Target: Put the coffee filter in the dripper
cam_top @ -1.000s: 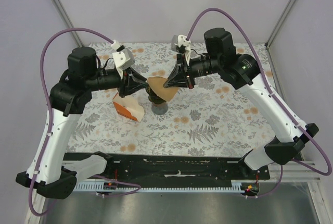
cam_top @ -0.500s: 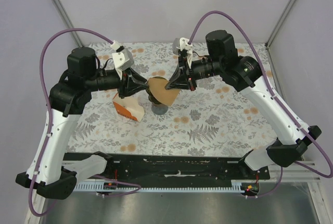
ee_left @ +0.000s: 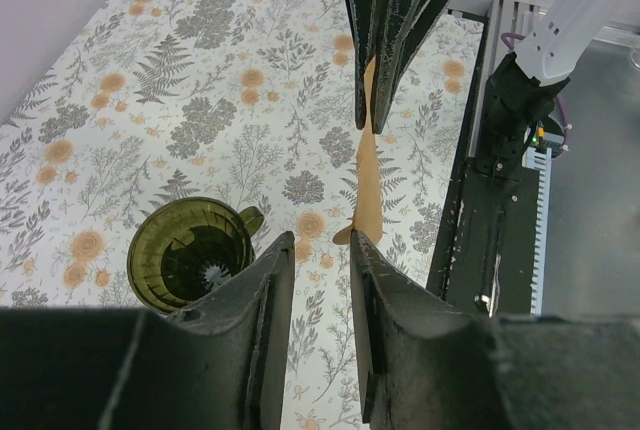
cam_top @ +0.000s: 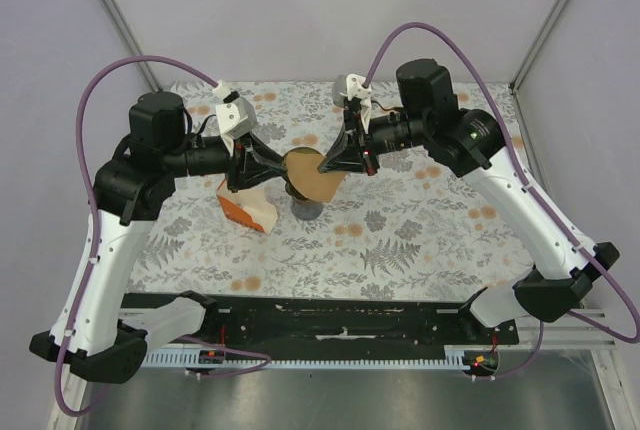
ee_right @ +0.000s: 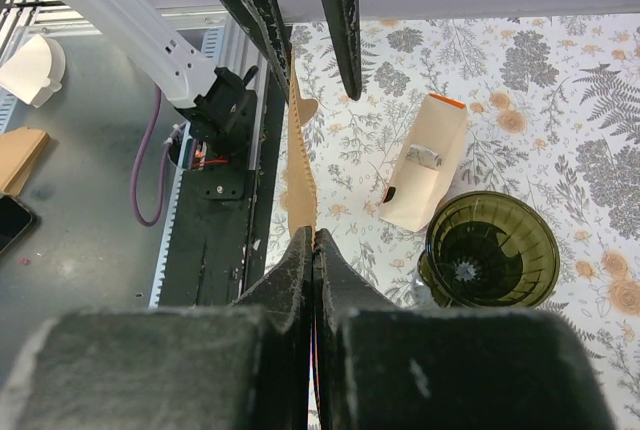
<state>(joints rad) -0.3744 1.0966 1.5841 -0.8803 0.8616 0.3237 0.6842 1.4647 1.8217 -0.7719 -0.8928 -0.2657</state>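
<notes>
1. Right tool [ee_right: 313, 235] is clamped together on the coffee filter [ee_right: 298, 170], held edge-on in the air roughly over the dripper [ee_left: 192, 268] standing on the bench [ee_left: 150, 100]
2. Left tool [ee_left: 320, 245] stands apart, straddling the opposite edge
3. Best to pinch only 1 layer, spread the cone, then lower it centred

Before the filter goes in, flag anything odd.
The filter is flat, not opened into a cone. The right gripper pinches it edge-on in the air, and the left gripper stands open at its other edge. The dripper stands upright; nothing spilled.
</notes>
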